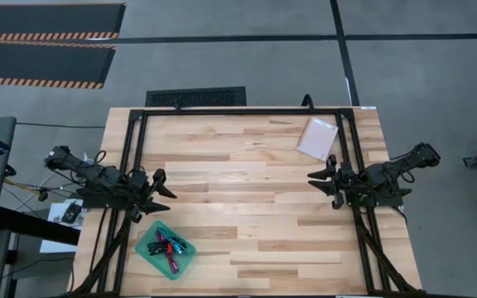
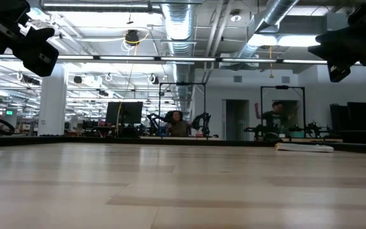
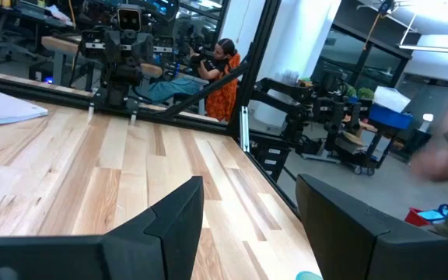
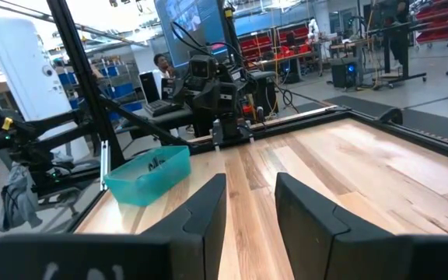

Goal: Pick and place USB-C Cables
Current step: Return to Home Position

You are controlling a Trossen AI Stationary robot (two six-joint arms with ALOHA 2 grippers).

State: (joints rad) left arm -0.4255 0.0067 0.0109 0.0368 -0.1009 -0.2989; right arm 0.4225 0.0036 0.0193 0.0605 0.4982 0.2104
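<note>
Wooden table (image 1: 247, 232) with a black metal frame (image 1: 139, 149) around it carries two dark arms, one green bin and one flat white-pink packet.

The left gripper (image 1: 162, 192) hangs above the boards at the left side, with its two fingers about half open and nothing between them. The green bin (image 1: 146, 248) lies close to it, to the side of its fingers, toward the near edge of the table. The USB-C cables (image 1: 171, 247) lie together inside this bin. I can make out one magenta, one teal and some dark ones with a little red, but they overlap and I cannot count them exactly.

The right gripper (image 1: 323, 185) hangs above the right side, facing the left one and well apart from the bin. Its fingers stand apart with a narrower gap and hold nothing. The packet (image 1: 317, 138) lies near this gripper, on its far side, not touching it.

Between the two grippers the boards are bare wood. Beyond the table is a large workshop, where one person in orange (image 3: 224, 70) sits.
</note>
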